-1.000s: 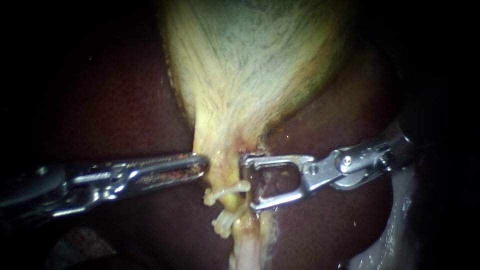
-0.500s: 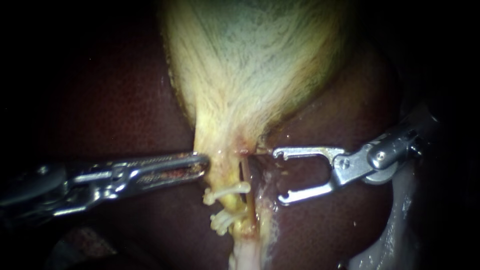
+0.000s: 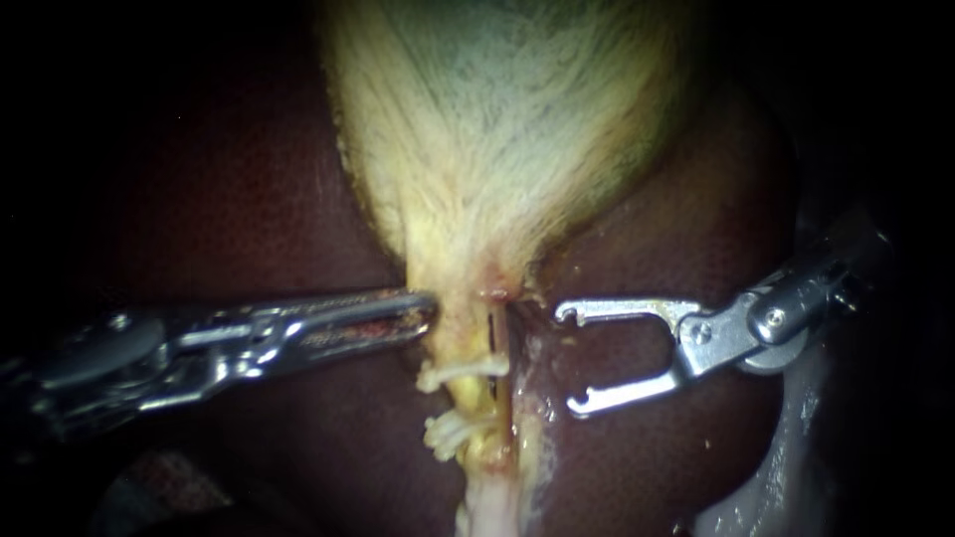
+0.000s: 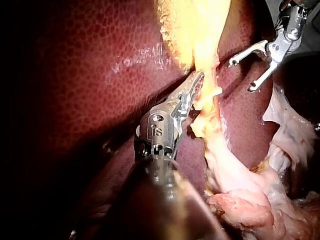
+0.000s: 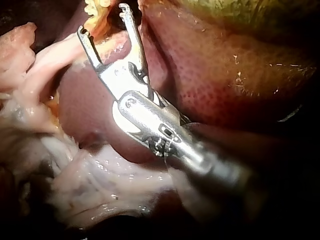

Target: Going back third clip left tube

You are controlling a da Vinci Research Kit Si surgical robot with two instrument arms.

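The pale gallbladder [image 3: 497, 129] narrows to a neck between the two instruments, over dark liver [image 3: 249, 199]. Below the neck a yellowish tube [image 3: 468, 398] carries two whitish clips, an upper clip [image 3: 463, 370] and a lower clip [image 3: 450, 433]. My left instrument [image 3: 426, 310] comes in from the left, its jaws closed on the neck's left edge; in the left wrist view the left instrument's tip [image 4: 197, 82] sinks into yellow tissue. My right instrument [image 3: 572, 360] holds its jaws wide open and empty, right of the tube; it also appears as right instrument [image 5: 102, 22] and right instrument [image 4: 241, 76].
Whitish loose tissue [image 3: 796, 438] lies at the lower right. A pale stalk [image 3: 487, 502] runs down from the clips. In the right wrist view, pink-white tissue folds [image 5: 75, 180] lie beside and under the shaft.
My right instrument has drawn back to the right, away from the tube it straddled, jaws still open. My left instrument and the neck tissue have shifted slightly right.
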